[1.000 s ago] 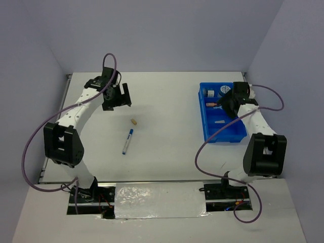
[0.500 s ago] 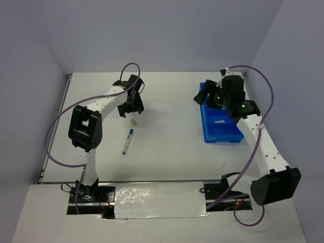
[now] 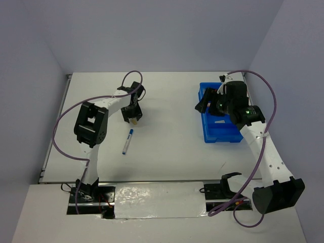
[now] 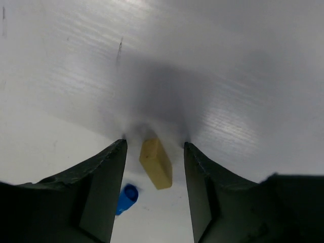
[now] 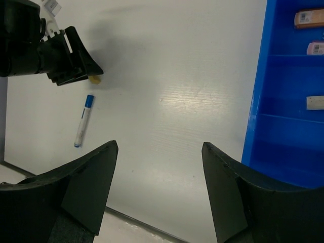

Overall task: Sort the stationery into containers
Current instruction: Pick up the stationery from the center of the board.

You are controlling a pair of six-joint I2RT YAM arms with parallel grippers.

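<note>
A tan stub [image 4: 156, 163] lies on the white table between the fingers of my left gripper [image 4: 154, 144]. The jaws stand on either side of it with a small gap on each side, so the gripper is open around it. From above, most of the stub shows between the left gripper's fingertips. A white pen with a blue cap [image 3: 127, 141] lies just in front of it, its cap [image 4: 126, 196] showing by the left finger. My right gripper [image 5: 159, 147] hangs open and empty above the table, just left of the blue tray [image 5: 283, 152].
The blue tray [image 3: 223, 132] sits at the right of the table near the side wall. It holds an orange piece [image 5: 309, 17] and a pink piece [image 5: 315, 48] in one compartment and a pale stub [image 5: 314, 103] in another. The right arm reaches over the tray.
My left gripper has come down over the tan stub and its jaws have narrowed around it. The right arm has swung up from the tray and now hangs beside its left edge.
</note>
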